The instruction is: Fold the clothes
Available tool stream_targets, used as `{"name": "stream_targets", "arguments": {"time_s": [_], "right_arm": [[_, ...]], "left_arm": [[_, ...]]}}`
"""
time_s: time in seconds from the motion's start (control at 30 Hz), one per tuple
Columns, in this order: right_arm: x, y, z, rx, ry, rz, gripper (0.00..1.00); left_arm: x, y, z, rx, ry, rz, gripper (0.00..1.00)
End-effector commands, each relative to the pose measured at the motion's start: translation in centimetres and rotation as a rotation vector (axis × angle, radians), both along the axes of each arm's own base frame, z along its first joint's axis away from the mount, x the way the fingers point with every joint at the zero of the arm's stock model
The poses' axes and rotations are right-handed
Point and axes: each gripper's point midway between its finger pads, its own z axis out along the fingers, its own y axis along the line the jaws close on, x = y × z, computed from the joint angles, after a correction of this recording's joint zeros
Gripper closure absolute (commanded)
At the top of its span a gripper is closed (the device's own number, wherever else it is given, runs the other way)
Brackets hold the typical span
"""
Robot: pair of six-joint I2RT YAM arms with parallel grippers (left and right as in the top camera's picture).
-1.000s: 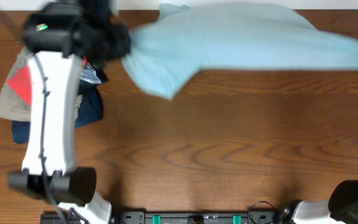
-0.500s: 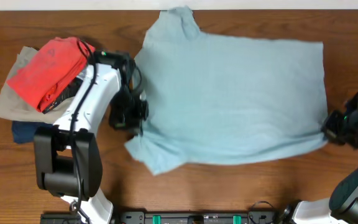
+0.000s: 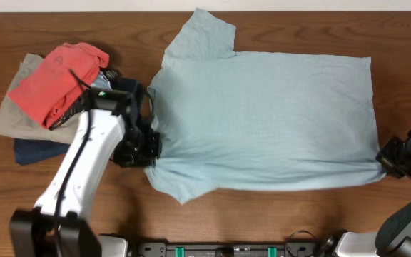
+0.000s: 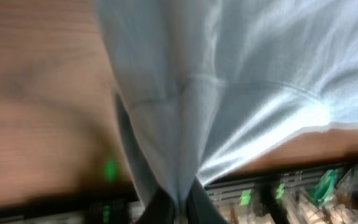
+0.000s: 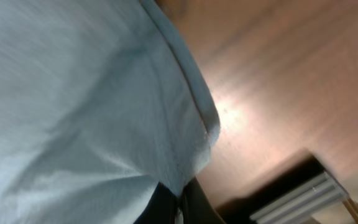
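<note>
Garment: We see the clothes (image 3: 262, 121), one pale blue shirt, spread with its far part on the bench (image 3: 262, 221) and its near edge held up. The neck end is to the left and the hem to the right. One sleeve points to the far edge and the other to the near edge.
Left jaws: Clamped on the shirt's left edge, just above the near sleeve. The left wrist view shows cloth drawn into the closed tips.
Right jaws: Clamped on the near hem corner at the right, with fabric pinched between them in the right wrist view.
Why held so: We judge that gripping the two ends pulls the near edge taut, so the body lies smooth for folding.
Side pile: A coral-red garment (image 3: 59, 82) sits on a beige garment (image 3: 9, 118) and a navy garment (image 3: 38, 151). The pile is left of the left arm (image 3: 84, 171) and apart from the shirt.
Change: A second ago the shirt was a blurred sweep along the far edge. Half a second ago its far part had landed with the far sleeve bunched. Now that sleeve lies open and the left arm sits lower.
Stage: We judge the spreading nearly done, with no fold made yet.
</note>
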Motion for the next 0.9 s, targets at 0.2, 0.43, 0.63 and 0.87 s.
{"name": "stream_targets", "arguments": {"time_s": [0.2, 0.43, 0.63, 0.87], "right_arm": [[5.7, -0.4, 0.7, 0.003, -0.26, 0.008, 0.99], [9.0, -0.7, 0.9, -0.037, -0.365, 0.056, 0.99], [11.9, -0.7, 0.8, -0.072, -0.44, 0.102, 0.99], [17.5, -0.1, 2.4, -0.097, -0.646, 0.183, 0.39]], "left_arm": [[7.9, 1.7, -0.1, 0.014, -0.275, 0.184, 0.94], [11.4, 1.5, -1.6, 0.001, -0.339, 0.205, 0.94], [14.8, 1.2, -2.4, -0.015, -0.431, 0.208, 0.94], [17.7, 1.0, -2.8, -0.029, -0.521, 0.21, 0.42]]}}
